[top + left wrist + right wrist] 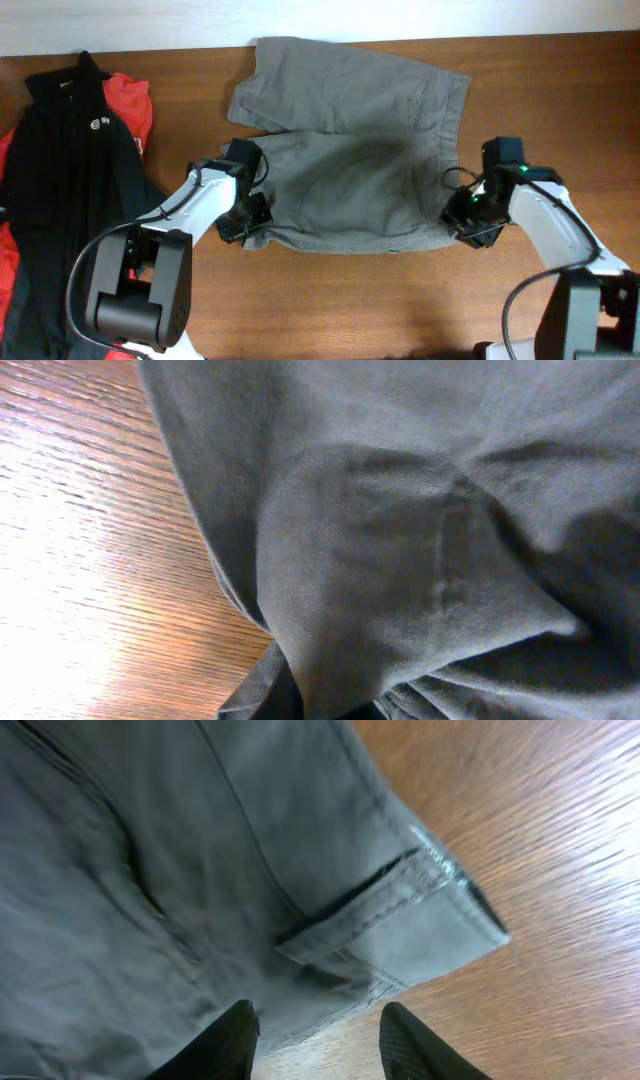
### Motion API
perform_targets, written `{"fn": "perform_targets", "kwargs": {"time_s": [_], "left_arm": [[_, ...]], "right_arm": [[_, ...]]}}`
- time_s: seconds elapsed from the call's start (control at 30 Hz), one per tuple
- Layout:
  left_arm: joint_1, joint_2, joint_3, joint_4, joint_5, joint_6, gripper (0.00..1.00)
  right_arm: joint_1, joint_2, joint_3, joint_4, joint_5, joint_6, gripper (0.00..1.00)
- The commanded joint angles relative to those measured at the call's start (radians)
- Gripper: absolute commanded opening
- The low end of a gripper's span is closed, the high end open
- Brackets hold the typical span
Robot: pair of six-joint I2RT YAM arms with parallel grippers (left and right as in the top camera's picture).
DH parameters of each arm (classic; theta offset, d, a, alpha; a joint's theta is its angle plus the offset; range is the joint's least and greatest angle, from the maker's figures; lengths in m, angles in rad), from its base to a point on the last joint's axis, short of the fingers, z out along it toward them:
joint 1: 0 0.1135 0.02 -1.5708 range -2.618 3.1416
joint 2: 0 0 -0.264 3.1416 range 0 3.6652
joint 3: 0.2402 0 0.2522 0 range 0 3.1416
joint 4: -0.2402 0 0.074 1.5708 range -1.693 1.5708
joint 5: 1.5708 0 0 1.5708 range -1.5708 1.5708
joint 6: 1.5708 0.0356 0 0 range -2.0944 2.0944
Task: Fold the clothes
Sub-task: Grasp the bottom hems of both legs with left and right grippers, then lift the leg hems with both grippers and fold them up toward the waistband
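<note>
Lying on the wooden table (400, 300), the grey shorts (350, 150) span the whole space between the two pincers, with most of the cloth on the far side of both. The cloth is doubled over and softly creased, with a straight stitched seam across it and a thick stitched band ending in a square corner. That band corner (440, 910) sits just beyond the right gripper (320, 1012) and a little to the side of its fingers (235, 1040). These are spread apart, and the edge of the shorts lies in the gap between them. The right arm reaches in low from the near right edge, wrist tilted down over this corner. The left gripper (248, 212) is pressed against the opposite near edge of the shorts, its forearm angled in from the near left. Its wrist view shows cloth and bare wood, and it is clamped on the cloth. A black jacket (60, 160) and a red garment (128, 105) lie well outboard of the left gripper, apart from the shorts.
</note>
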Motion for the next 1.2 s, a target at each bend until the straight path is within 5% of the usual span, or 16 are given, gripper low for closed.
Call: {"fn": "perform_targets", "kwargs": {"time_s": [0.0,0.13,0.3,0.37,0.4,0.77,1.17], "left_arm": [[-0.014,0.027,-0.023,0.017,0.027,0.013,0.01],[-0.014,0.027,-0.023,0.017,0.027,0.013,0.01],[-0.014,0.027,-0.023,0.018,0.019,0.013,0.01],[-0.014,0.027,-0.023,0.018,0.016,0.012,0.01],[-0.014,0.027,-0.023,0.024,-0.019,0.012,0.01],[0.041,-0.064,0.009,-0.172,-0.027,0.013,0.01],[0.040,-0.507,0.009,-0.280,-0.034,0.051,0.01]], "right_arm": [[0.022,0.027,-0.009,-0.009,0.005,0.019,0.53],[0.032,0.051,-0.009,-0.016,0.043,0.019,0.69],[0.035,0.125,-0.009,0.007,0.066,0.018,0.64],[0.035,0.167,-0.009,0.016,0.066,0.006,0.43],[0.029,0.180,-0.009,0.017,0.066,-0.008,0.04],[-0.103,-0.021,-0.004,-0.173,0.061,-0.159,0.04],[-0.136,-0.384,-0.004,-0.423,0.065,-0.234,0.04]]}}
